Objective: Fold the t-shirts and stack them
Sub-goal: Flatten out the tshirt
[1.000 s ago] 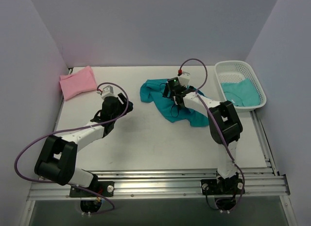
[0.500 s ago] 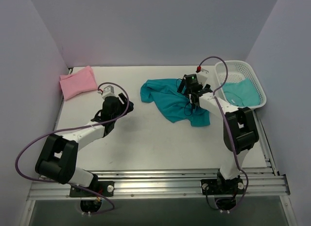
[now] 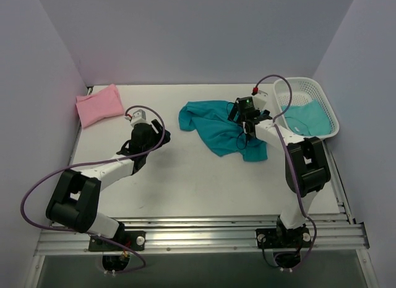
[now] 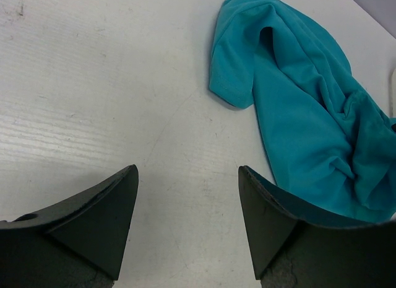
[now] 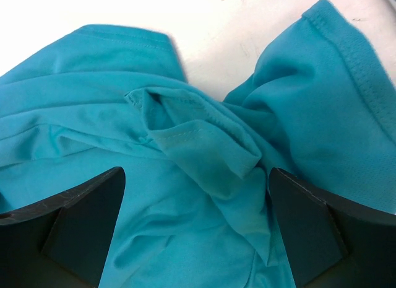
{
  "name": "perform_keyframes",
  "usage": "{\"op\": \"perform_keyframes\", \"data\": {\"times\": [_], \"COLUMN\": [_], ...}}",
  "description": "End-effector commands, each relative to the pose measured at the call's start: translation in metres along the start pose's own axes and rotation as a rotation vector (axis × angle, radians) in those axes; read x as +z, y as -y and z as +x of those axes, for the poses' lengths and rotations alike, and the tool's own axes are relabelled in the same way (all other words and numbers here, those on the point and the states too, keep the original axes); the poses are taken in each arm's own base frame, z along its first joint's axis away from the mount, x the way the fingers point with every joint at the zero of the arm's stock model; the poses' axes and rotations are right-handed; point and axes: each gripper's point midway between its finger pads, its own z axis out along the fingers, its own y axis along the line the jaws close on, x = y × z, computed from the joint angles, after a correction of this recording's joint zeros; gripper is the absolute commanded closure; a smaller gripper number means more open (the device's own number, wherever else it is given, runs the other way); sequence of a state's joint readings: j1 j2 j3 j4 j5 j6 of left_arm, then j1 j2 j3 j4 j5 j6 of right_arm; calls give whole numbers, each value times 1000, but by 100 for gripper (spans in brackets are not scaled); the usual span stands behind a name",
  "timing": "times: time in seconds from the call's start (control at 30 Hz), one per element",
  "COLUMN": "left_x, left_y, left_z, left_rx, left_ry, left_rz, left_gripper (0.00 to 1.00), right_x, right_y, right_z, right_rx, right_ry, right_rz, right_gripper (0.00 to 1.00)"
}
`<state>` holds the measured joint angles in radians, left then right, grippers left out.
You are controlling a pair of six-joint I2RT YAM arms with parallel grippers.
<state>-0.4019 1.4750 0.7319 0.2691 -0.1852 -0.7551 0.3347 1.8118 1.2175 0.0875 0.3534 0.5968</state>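
The right tool [image 5: 195,204] has been shifted across the crumpled teal t-shirt [image 3: 207,121] on the worktop [image 3: 185,176], toward the mesh basket [image 3: 303,81]. It and the left tool [image 4: 189,201] are held open, empty; an edge grab is expected.

A teal t-shirt [image 3: 207,122] lies crumpled and unfolded on the desk [image 3: 185,176], right of centre toward the far edge, one sleeve spread out to the left. A pink t-shirt [image 3: 99,105] sits folded at the far left corner. Another teal shirt [image 3: 307,117] lies bunched in the basket [image 3: 303,88] at the far right corner.
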Motion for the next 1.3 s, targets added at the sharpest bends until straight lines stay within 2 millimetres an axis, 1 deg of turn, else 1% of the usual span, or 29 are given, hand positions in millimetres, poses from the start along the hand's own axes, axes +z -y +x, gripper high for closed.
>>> {"op": "perform_keyframes", "data": {"times": [0.0, 0.13, 0.23, 0.4, 0.63, 0.7, 0.73, 0.77, 0.83, 0.87, 0.93, 0.97, 1.03, 1.1, 1.13, 1.17, 1.2, 1.23, 1.27], "left_x": [3, 3, 3, 5, 11, 12, 13, 13, 16, 17, 19, 21, 26, 30, 35, 39, 43, 51, 57], "left_y": [18, 18, 16, 17, 19, 20, 21, 21, 21, 21, 22, 21, 20, 23, 21, 26, 26, 21, 26], "left_z": [-18, -18, -17, -16, -15, -14, -15, -15, -15, -15, -15, -14, -12, -15, -12, -16, -17, -10, -15], "left_rx": [-6, -4, -4, -3, -4, -3, -3, -2, -1, -1, -1, 0, 2, 0, 3, 3, 4, 11, 9], "left_ry": [52, 51, 51, 48, 38, 35, 37, 37, 37, 37, 37, 33, 27, 36, 29, 38, 39, 23, 36], "left_rz": [57, 58, 54, 53, 58, 60, 60, 60, 57, 55, 55, 51, 44, 46, 39, 45, 40, 26, 33], "left_gripper": [26, 26, 26, 26, 26, 26, 26, 26, 26, 26, 26, 26, 26, 26, 26, 26, 26, 26, 26], "right_x": [-2, 3, 8, 15, 18, 19, 19, 20, 21, 22, 22, 22, 23, 24, 24, 24, 24, 23, 23], "right_y": [4, 3, 3, 3, -7, -9, -10, -10, -11, -12, -13, -13, -12, -12, -12, -12, -12, -12, -12], "right_z": [-20, -25, -24, -18, -19, -19, -19, -19, -17, -16, -16, -16, -16, -14, -14, -14, -14, -14, -15], "right_rx": [21, 28, 29, 31, 41, 40, 37, 34, 33, 31, 30, 30, 31, 27, 25, 23, 23, 24, 23], "right_ry": [40, 44, 38, 24, 17, 15, 15, 13, 8, 6, 4, 3, 5, 2, 1, -1, -1, -1, 2], "right_rz": [-8, -10, -13, -21, -53, -59, -61, -64, -67, -70, -73, -72, -72, -70, -73, -73, -73, -75, -77], "right_gripper": [4, 4, 5, 12, 21, 30, 36, 57, 71, 86, 97, 100, 100, 100, 100, 100, 100, 100, 100]}}
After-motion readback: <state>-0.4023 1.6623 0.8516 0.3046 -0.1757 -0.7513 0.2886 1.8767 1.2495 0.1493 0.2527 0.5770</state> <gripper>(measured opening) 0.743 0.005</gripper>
